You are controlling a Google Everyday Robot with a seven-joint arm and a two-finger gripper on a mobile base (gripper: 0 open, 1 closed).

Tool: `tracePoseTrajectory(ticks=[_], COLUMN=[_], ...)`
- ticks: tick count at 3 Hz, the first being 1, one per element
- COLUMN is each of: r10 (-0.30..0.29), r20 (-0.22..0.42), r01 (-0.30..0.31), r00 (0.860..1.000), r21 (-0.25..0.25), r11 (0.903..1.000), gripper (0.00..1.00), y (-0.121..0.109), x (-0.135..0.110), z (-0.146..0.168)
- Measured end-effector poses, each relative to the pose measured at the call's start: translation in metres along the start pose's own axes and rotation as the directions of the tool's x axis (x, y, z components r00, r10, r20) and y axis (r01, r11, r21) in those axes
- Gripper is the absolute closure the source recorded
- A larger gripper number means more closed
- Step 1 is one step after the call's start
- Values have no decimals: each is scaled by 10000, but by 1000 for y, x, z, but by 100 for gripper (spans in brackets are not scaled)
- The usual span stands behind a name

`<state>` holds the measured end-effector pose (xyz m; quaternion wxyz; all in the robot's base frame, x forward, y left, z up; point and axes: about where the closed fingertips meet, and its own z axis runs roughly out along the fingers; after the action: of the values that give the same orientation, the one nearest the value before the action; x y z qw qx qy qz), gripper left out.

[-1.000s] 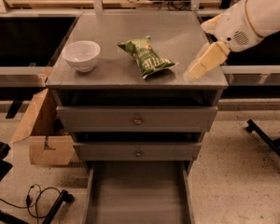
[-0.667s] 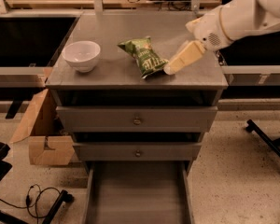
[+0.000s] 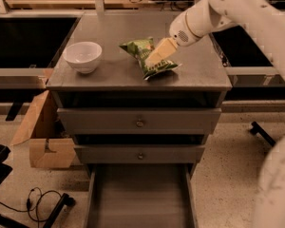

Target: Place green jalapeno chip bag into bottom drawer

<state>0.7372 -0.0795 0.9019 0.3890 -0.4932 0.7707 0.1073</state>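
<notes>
Leftward the gripper (image 3: 151, 61) has swung, now over the green jalapeno chip bag (image 3: 137, 48) lying mid-surface (image 3: 109, 30); whether it is open, I cannot tell. A shallow pinch could let the crinkly bag slip short of the bottom drawer (image 3: 140, 194).

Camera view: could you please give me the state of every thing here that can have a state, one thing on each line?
green jalapeno chip bag: lying on the cabinet top, not yet in a drawer.
gripper: low over the bag's middle; whether it grips is unclear.
bottom drawer: pulled out, open.
middle drawer: shut.
top drawer: shut.
white bowl: upright, left of the bag.
cardboard box: on the floor, flap open.
</notes>
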Motion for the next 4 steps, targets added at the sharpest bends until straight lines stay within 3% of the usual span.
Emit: tracePoseTrajectory(ticks=[1,2,4], r10=[363,266,243], r20=[-340,-580,-633], r01=[-378,-330,-318], r00=[9988,9980,9977], r21=[-455,-1114,-1209], r11=[9983,9932,9922], gripper=[18,41,88], y=[1,17,19], x=[-5,-15,-15], z=[37,50,51])
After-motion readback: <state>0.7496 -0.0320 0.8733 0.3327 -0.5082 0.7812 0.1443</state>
